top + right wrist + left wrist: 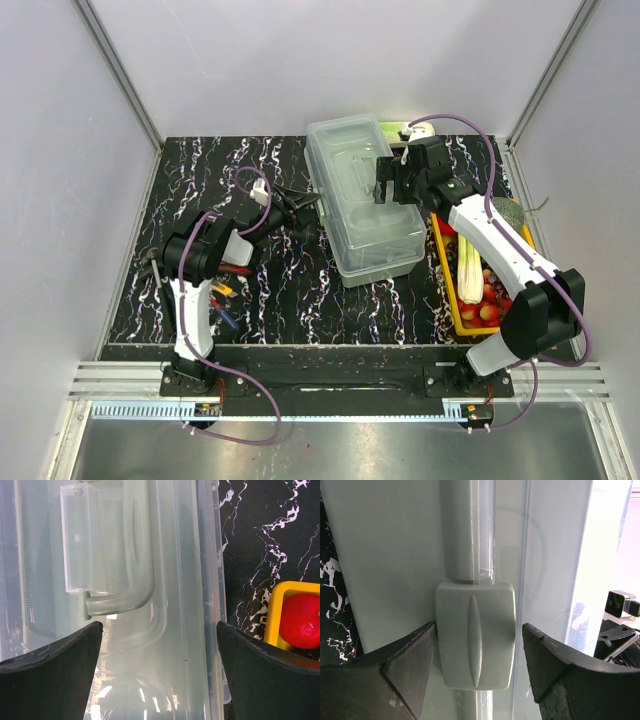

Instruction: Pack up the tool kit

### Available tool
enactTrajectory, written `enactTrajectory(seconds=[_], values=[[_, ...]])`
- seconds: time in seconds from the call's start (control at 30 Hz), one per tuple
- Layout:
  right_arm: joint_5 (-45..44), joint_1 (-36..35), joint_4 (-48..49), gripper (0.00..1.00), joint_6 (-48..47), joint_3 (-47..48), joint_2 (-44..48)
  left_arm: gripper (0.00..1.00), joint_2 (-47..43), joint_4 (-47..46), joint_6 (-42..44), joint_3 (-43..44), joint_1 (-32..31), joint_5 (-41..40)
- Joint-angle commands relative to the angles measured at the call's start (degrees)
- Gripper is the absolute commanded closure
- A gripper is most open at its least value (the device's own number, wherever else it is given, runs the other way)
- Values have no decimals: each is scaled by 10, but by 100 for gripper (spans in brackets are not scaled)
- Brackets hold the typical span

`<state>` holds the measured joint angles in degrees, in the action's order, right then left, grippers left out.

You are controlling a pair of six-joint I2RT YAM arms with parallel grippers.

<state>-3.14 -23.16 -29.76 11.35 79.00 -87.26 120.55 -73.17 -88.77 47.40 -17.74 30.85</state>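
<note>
The latch (pixel 476 635) sat within the parted left end effector (pixel 479 630), right end effector (pixel 159 626) parted above lid (pixel 180 555) — skewed closing risked slippage

No legible text or labels anywhere

A black bench (pixel 290 290) veined with white carries everything. On its right side lies a yellow tray (pixel 450 290), running from near to far. Red fruits (pixel 482 308) fill its near end and pale green stalks (pixel 468 262) lie further back. A speckled grey-green thing (pixel 510 212) sits in the tray's far right corner. White walls (pixel 70 150) enclose the bench on the left, far and right sides.
</note>
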Motion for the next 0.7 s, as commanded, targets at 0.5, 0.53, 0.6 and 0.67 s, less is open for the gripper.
enactTrajectory(seconds=[0.5, 0.53, 0.6, 0.67], values=[[133, -7, -13, 4, 95, -48, -37, 31, 8, -223, -8, 59, -21, 68], [129, -6, -14, 4, 96, -46, -38, 33, 9, -223, -13, 71, -21, 81], [120, -7, -22, 4, 96, -42, -41, 36, 7, -223, -12, 77, -22, 89], [117, -7, -24, 5, 96, -41, -43, 40, 4, -223, -10, 79, -23, 92]])
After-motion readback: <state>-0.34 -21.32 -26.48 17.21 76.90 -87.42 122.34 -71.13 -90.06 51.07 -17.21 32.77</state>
